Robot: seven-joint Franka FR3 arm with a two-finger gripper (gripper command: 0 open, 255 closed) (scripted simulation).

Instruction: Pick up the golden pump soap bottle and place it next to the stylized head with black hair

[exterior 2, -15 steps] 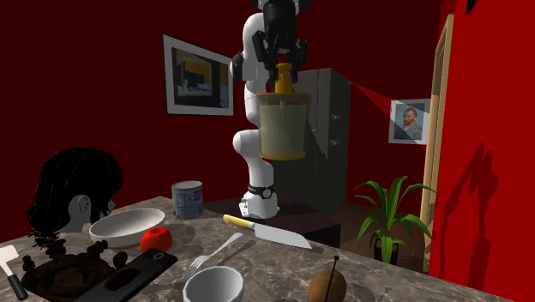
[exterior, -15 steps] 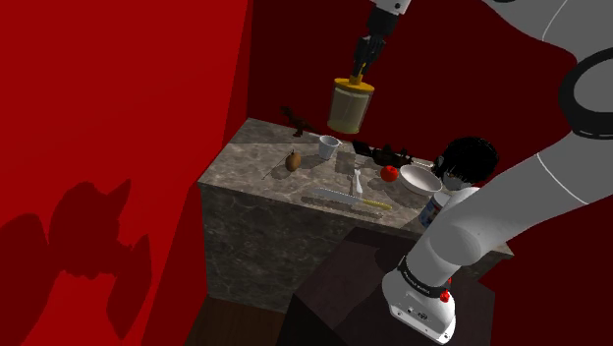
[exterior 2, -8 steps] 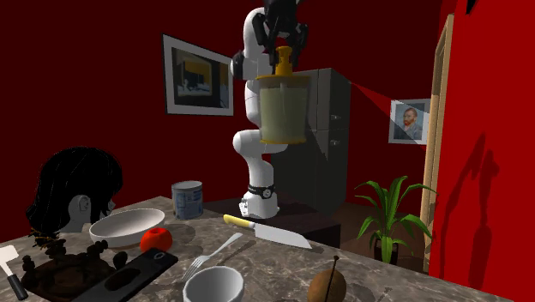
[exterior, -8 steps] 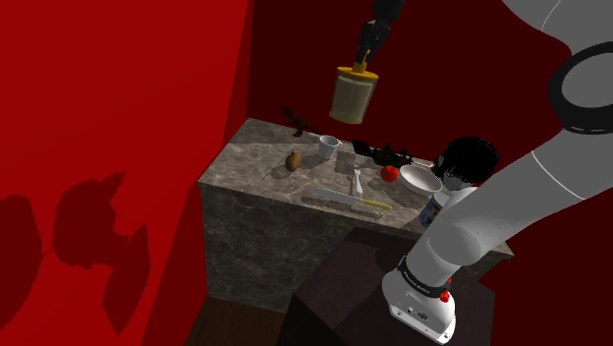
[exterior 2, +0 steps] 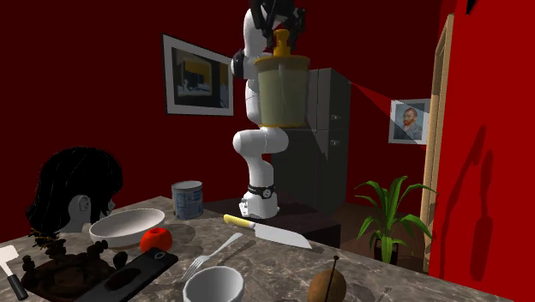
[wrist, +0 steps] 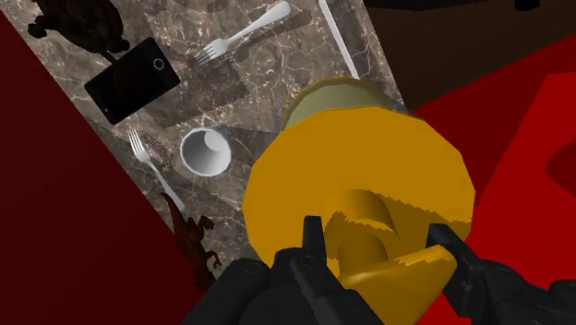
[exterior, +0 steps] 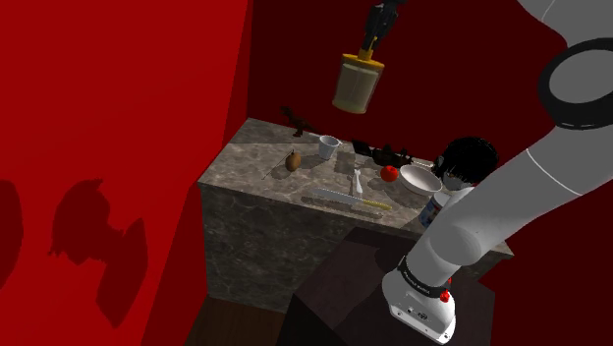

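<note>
Held up high in the air, well above the grey stone table (exterior: 246,162): the golden soap bottle (exterior: 355,86). Pinched at its yellow pump top by the black gripper (exterior: 373,37), with one finger on each side and both pressing on the pump, as seen up close from the wrist. Hanging straight down under the claw and touching nothing else. Far below it and a little to one side, a white cup (exterior: 329,146).

Down at the shoulder view's right end of the table: the head with black hair (exterior: 467,160), well apart from the bottle. Just beside the head, a white bowl (exterior: 419,179), and next to that a small red tomato (exterior: 390,173). Close by as well, a can (exterior 2: 187,199).

Near the middle of the table, a knife (exterior 2: 266,232) with a yellow handle and a fork (wrist: 245,32). More to the shoulder view's left, a round brown fruit (exterior: 293,159) with a thin stem.

From the wrist, down past the bottle — a black phone (wrist: 133,79), a second fork (wrist: 146,152) and a small dark brown animal toy (wrist: 192,242) at the table's edge. Red walls all around.
</note>
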